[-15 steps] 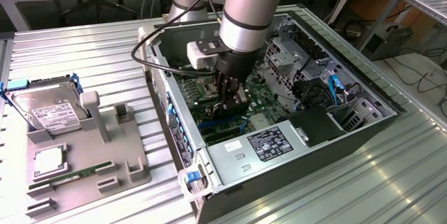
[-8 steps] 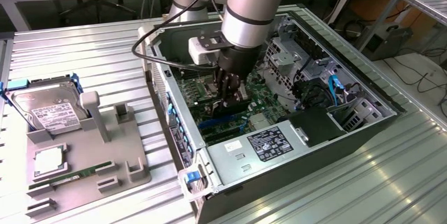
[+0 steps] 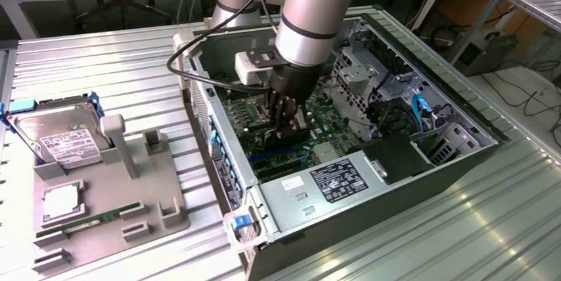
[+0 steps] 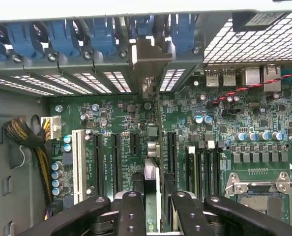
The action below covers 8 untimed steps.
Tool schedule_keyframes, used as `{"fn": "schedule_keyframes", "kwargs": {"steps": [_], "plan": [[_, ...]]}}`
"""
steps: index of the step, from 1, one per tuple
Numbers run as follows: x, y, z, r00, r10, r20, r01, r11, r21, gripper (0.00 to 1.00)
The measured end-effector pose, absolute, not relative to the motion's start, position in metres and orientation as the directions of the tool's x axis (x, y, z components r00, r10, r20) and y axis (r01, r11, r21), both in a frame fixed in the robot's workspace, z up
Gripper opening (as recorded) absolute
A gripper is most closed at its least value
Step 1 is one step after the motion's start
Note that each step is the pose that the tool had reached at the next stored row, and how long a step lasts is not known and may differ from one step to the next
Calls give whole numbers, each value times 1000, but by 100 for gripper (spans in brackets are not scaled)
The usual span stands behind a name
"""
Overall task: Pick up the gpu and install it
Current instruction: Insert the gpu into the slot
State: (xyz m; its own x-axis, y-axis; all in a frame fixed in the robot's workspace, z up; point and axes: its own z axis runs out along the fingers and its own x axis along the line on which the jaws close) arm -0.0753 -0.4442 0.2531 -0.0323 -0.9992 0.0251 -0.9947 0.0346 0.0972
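Pincer [image 3: 285,127] lowered deep into open computer case [image 3: 456,107], fingers [image 4: 131,216] pinching the gpu [image 4: 152,162] from both faces. Card held on edge, seen end-on in the wrist view as a thin vertical strip between the finger pads, so that its lower edge meets the motherboard [image 4: 264,108] squarely. Silver end bracket [image 4: 148,64] aligned with the row of rear slot openings, standing in one of them between the blue retention clips [image 4: 94,34]; judged necessary for the card to seat and remain fastened at the back wall. Card positioned over the motherboard between two black expansion slots [image 4: 115,162]; contact with a slot beneath cannot be confirmed, lower edge hidden by fingers. Case laid on its side on ribbed metal counter [image 3: 131,71], giving vertical access from above. Grey parts fixture [image 3: 131,225] well apart at the exterior view's left, carrying hard drive [image 3: 62,140] upright and memory stick [image 3: 75,223] flat.
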Motion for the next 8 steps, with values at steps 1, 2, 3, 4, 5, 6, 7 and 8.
{"fn": "schedule_keyframes", "kwargs": {"steps": [1, 2, 3, 4, 5, 6, 7, 8], "plan": [[-75, -444, 252, -32, -999, 25, -995, 35, 97, 26], [-75, -444, 252, -33, -999, 25, -995, 35, 98, 26], [-74, -444, 252, -33, -999, 25, -995, 35, 98, 26], [-74, -444, 252, -33, -999, 25, -995, 35, 98, 26], [-74, -444, 251, -33, -999, 26, -995, 35, 99, 26], [-74, -444, 251, -32, -999, 26, -994, 35, 99, 26], [-74, -444, 251, -32, -999, 26, -994, 35, 100, 26], [-74, -444, 251, -32, -999, 26, -994, 35, 100, 26]]}}
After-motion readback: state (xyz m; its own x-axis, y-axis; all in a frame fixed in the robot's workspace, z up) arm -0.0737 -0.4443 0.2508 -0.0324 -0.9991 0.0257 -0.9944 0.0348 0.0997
